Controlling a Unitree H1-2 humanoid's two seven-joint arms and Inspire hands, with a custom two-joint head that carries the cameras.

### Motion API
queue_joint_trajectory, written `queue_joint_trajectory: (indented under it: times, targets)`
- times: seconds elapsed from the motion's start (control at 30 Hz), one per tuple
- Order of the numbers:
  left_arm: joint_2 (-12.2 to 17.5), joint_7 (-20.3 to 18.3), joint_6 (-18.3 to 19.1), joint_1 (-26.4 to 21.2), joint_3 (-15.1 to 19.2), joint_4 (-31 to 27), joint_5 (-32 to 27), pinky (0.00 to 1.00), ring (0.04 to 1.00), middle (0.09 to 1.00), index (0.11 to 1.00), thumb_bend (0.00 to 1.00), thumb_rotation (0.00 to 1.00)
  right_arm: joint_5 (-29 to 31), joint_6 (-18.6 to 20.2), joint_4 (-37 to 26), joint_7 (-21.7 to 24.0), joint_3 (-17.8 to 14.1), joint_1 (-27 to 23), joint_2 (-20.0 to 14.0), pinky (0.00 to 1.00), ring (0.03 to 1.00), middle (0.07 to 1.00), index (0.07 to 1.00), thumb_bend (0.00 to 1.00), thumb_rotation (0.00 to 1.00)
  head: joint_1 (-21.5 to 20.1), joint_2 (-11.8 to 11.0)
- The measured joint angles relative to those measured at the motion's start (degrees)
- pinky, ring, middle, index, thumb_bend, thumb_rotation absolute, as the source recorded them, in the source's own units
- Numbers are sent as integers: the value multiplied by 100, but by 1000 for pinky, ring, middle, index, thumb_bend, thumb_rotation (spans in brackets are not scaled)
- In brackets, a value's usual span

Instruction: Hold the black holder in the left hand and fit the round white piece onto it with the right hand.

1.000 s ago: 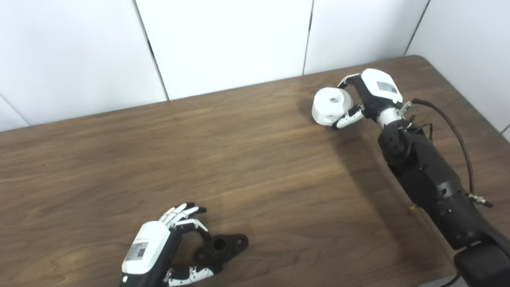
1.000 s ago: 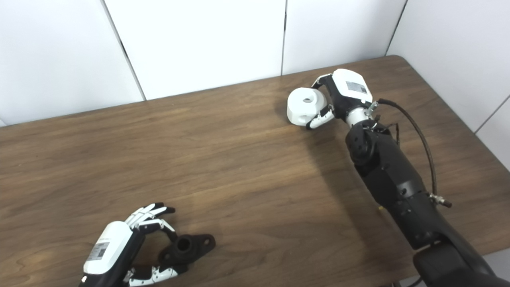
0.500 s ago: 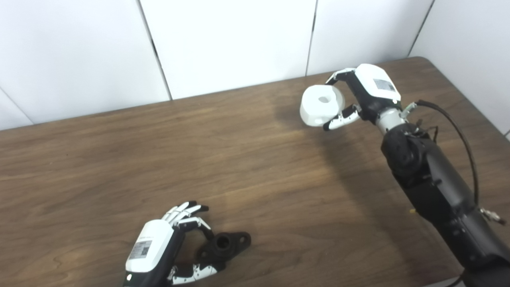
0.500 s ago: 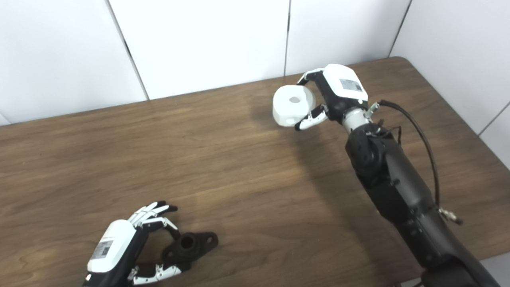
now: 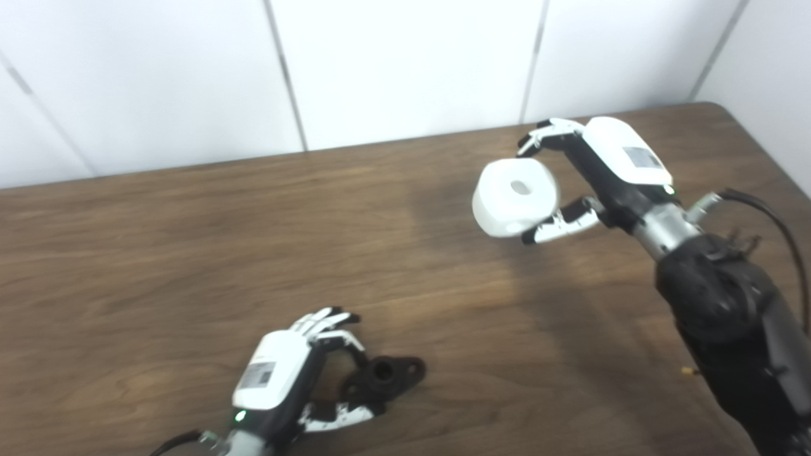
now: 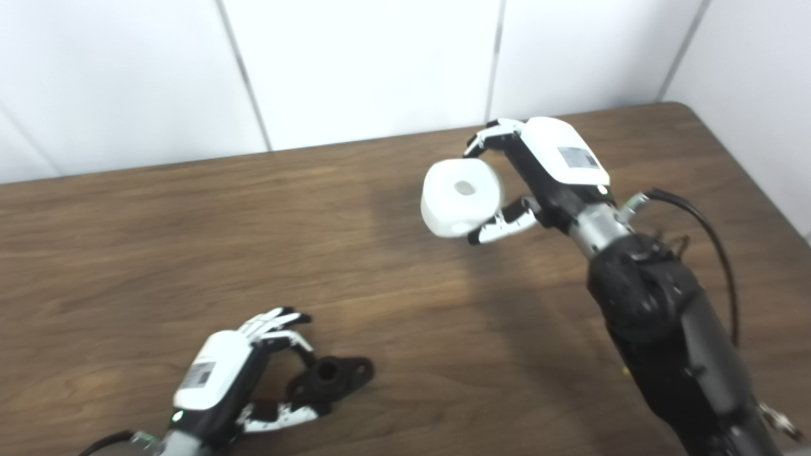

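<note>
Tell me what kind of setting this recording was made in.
Probably a robot test bench or lab, not a home: a bare brown wooden table against plain white wall panels, with nothing out but the two task parts, the round white piece in the right hand and the black holder by the left hand.

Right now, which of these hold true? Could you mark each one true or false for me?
1. The right hand holds the white piece. True.
2. The white piece sits on the black holder. False: they are far apart, the holder near the table's front edge.
3. The white piece has a hole in its top. True.
4. The holder is lifted high. False: it lies on the table.
5. The left hand has its fingers around the holder. True.
</note>
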Motion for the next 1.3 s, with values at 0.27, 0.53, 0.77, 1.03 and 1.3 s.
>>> queue_joint_trajectory:
  times: [0.27, 0.53, 0.77, 1.03, 1.3]
  targets:
    - [-209, -40, 270, -117, -164, 66, 146, 926, 934, 862, 492, 505, 44, -96, 157, -878, 1039, 128, 13, -3, 742, 870, 760, 483, 522, 133, 458, 220]
    - [-283, -94, 469, -160, -262, 67, 169, 936, 936, 866, 493, 504, 47, -23, 470, -1395, 1895, 134, 16, 106, 754, 884, 769, 484, 522, 133, 502, 334]
    - [-280, -92, 505, -198, -295, 68, 199, 926, 929, 859, 493, 504, 48, -108, 473, -1544, 2200, 311, 206, 464, 762, 871, 764, 483, 523, 133, 449, 431]
    - [-273, -116, 534, -217, -307, 64, 199, 934, 934, 860, 493, 503, 49, -273, 465, -1544, 2273, 489, 385, 784, 761, 879, 770, 483, 523, 133, 440, 545]
    - [-278, -238, 574, -262, -309, 41, 220, 933, 939, 863, 493, 503, 49, -289, 423, -1490, 2272, 593, 550, 932, 774, 877, 772, 483, 522, 131, 475, 607]
